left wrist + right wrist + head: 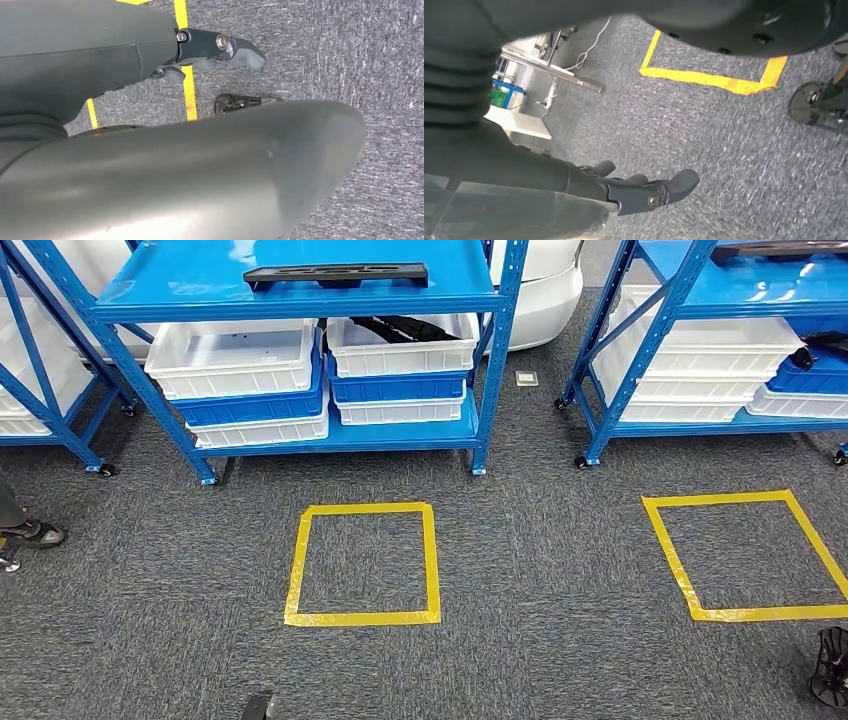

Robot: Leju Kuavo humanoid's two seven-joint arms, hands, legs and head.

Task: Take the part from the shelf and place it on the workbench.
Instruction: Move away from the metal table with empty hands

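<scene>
A long flat black part (335,275) lies on the top board of the blue shelf (480,390) straight ahead. Another black part (410,328) lies in a white bin on that shelf's lower level. My left hand (215,50) hangs over grey carpet beside a strip of yellow tape (189,90), its fingers loosely apart and holding nothing. My right hand (644,190) also hangs low over the carpet, fingers stretched out and empty. Both hands are far from the shelf.
White and blue bins (250,380) are stacked on the lower level. A second blue shelf (700,360) stands at the right. Two yellow tape squares (365,562) (750,555) mark the carpet. A person's shoe (35,533) is at the left edge and a black round stand base (830,665) at the right.
</scene>
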